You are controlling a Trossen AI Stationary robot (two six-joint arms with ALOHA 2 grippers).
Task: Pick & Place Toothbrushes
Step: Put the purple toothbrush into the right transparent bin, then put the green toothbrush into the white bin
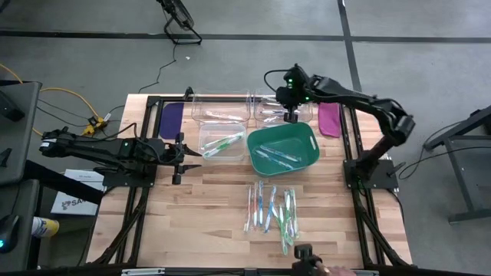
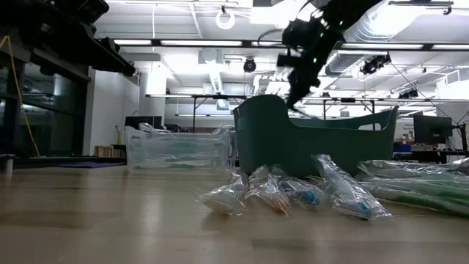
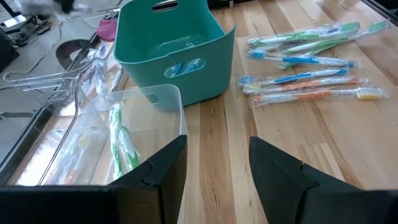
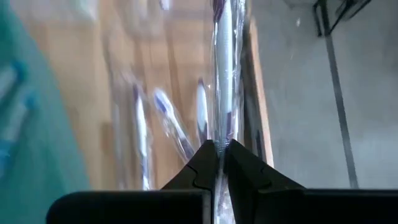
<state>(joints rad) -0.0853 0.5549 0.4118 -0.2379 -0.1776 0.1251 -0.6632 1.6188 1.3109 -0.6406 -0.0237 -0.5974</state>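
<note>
Several wrapped toothbrushes [image 1: 272,208] lie in a loose row on the wooden table near its front edge; they also show in the left wrist view [image 3: 305,62]. More lie in the green basket [image 1: 249,149] and in the clear bins [image 1: 222,143]. My right gripper [image 1: 291,116] hangs over the far clear bin [image 1: 268,107], shut on a wrapped purple-and-white toothbrush [image 4: 222,74]. My left gripper [image 3: 217,171] waits open at the table's left, beside the near clear bin, with nothing between its fingers. My right gripper pinches the wrapped toothbrush between its two fingers, at the stretch [image 4: 219,140] right before the fingertips. The brush runs on ahead of the fingers, roughly in line with them. The fingers slant down from above, and the brush is clear of the bin below.
A purple flat piece [image 1: 172,116] lies at the far left and a magenta one [image 1: 329,119] at the far right. Black frame rails run along both table sides. Bare wood lies between the basket and the toothbrush row, and left of the row.
</note>
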